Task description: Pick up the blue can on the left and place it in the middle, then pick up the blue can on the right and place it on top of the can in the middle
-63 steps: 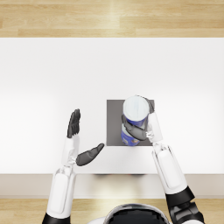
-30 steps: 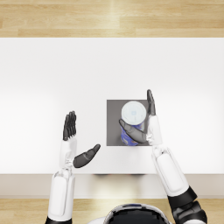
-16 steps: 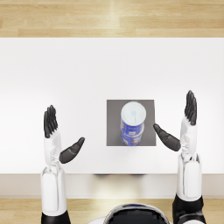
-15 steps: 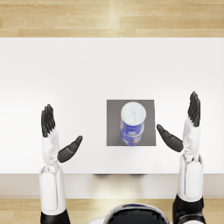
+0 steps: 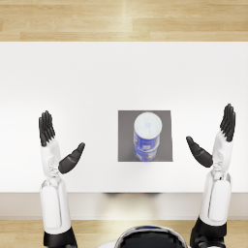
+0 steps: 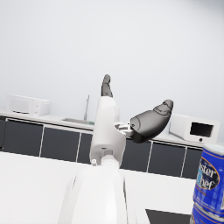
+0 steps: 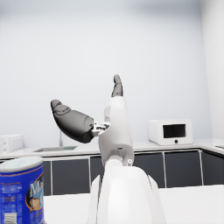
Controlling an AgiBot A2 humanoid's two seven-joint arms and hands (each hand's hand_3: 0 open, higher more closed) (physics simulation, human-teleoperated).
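White table [image 5: 72, 77] holds stacked blue cans [image 5: 147, 135]; left hand [image 5: 57, 145] and right hand [image 5: 215, 143] spread, well apart.

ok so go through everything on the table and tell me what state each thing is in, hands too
top blue can: upright, stacked on the lower can, not held.
bottom blue can: upright on the grey mat, carrying the top can.
grey mat: flat on the white table, under the stack.
left robot hand: open, empty, apart from the cans.
right robot hand: open, empty, apart from the cans.
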